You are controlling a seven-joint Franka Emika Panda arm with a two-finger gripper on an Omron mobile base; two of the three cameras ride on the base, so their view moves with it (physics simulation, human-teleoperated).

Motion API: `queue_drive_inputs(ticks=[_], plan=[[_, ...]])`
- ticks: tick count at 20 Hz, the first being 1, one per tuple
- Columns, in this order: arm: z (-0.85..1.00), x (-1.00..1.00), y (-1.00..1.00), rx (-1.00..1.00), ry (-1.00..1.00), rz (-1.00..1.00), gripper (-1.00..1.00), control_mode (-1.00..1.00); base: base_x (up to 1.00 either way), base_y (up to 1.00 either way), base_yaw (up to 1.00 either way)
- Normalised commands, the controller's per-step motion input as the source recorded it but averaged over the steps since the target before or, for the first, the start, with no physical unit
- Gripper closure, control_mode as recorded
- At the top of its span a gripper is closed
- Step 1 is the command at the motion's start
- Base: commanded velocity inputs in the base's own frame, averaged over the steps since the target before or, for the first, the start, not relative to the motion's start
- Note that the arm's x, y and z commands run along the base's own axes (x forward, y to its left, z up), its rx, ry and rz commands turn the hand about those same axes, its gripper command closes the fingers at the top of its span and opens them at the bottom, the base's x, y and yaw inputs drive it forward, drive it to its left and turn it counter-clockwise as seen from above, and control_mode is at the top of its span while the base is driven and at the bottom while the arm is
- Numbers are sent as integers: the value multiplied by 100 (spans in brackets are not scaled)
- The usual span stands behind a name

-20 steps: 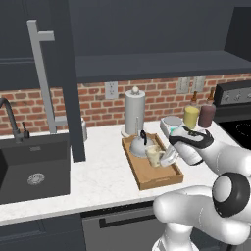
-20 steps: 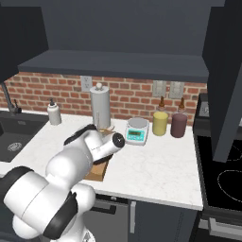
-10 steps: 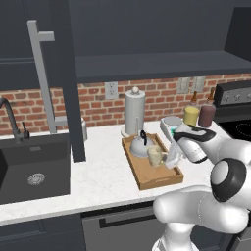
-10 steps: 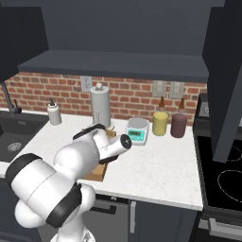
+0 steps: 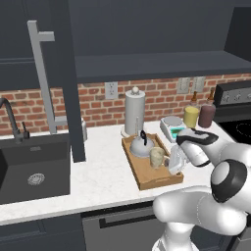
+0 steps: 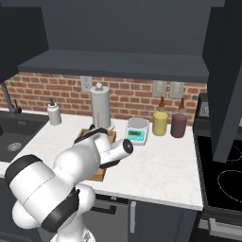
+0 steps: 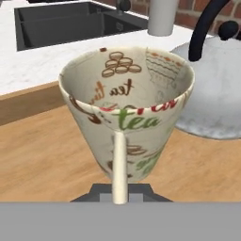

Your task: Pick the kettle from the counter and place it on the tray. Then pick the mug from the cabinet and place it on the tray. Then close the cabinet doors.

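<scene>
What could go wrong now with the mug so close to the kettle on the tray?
The cream printed ceramic mug sits on the light-brown wooden tray right beside the domed silver kettle; a sideways pull could knock them together. The hand appears shut on the mug's handle, so retreating before opening may tip or drag it.

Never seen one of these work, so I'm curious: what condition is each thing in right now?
kettle: upright on the tray
mug: upright on the tray, beside the kettle
gripper: shut on the mug's handle
cabinet door: swung open
</scene>
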Motion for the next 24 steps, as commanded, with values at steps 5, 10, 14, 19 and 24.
queue_drive_inputs(ticks=[5,10,14,19,24], plan=[[-16,-10,18,0,-3,2,-100,-100,0,0,0],[-13,-8,2,-6,-3,1,-100,-100,0,0,0],[-1,0,0,-8,0,0,-100,-100,0,0,0],[2,-6,0,-6,0,0,-100,-100,0,0,0],[10,-24,-1,-3,0,0,-100,-100,0,0,0]])
